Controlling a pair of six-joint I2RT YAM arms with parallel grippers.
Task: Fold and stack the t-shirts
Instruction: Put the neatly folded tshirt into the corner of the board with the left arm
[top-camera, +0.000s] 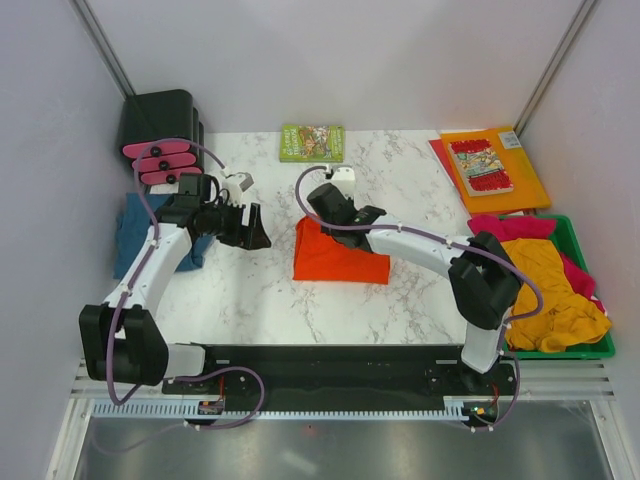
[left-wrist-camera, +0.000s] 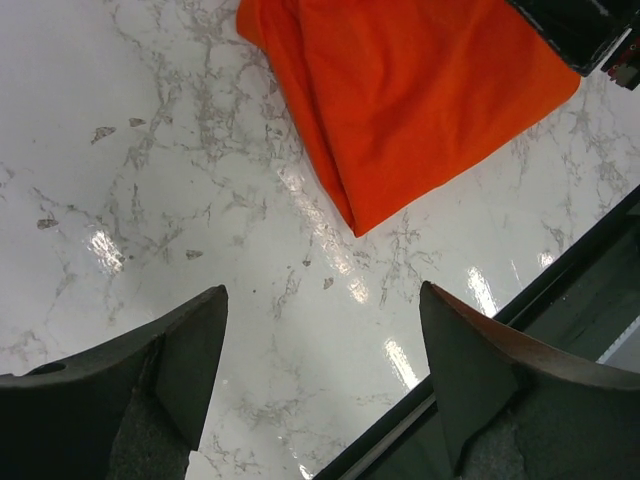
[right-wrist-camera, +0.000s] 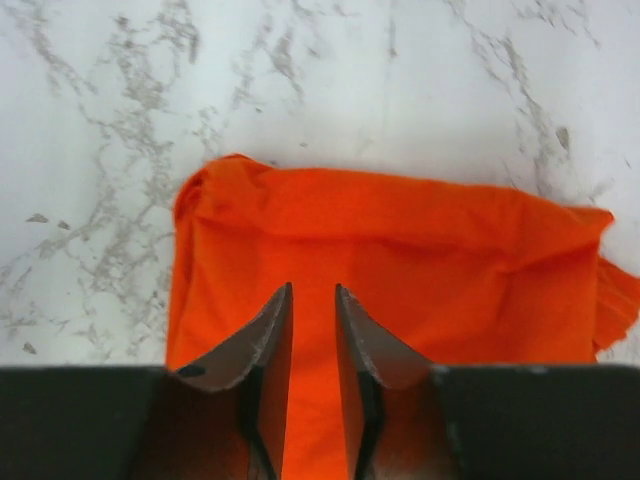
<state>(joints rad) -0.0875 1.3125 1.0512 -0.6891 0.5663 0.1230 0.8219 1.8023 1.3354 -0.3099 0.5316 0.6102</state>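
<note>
A folded orange-red t-shirt (top-camera: 340, 260) (left-wrist-camera: 420, 90) (right-wrist-camera: 400, 260) lies in the middle of the marble table. My right gripper (top-camera: 322, 205) (right-wrist-camera: 313, 287) hovers over its far edge, jaws drawn close with a narrow gap and no cloth pinched between them. My left gripper (top-camera: 255, 228) (left-wrist-camera: 323, 288) stands open over bare marble to the left of the shirt, holding nothing. A teal-blue t-shirt (top-camera: 132, 235) lies at the left edge, partly under the left arm. Mustard-yellow (top-camera: 545, 290) and magenta-pink (top-camera: 505, 227) t-shirts are heaped in the green bin (top-camera: 590, 350).
A green comic book (top-camera: 312, 142) lies at the back centre. An orange folder with a comic (top-camera: 495, 165) sits at the back right. A black rack with pink pieces (top-camera: 162, 135) stands at the back left. A black rail (top-camera: 340, 365) runs along the near edge.
</note>
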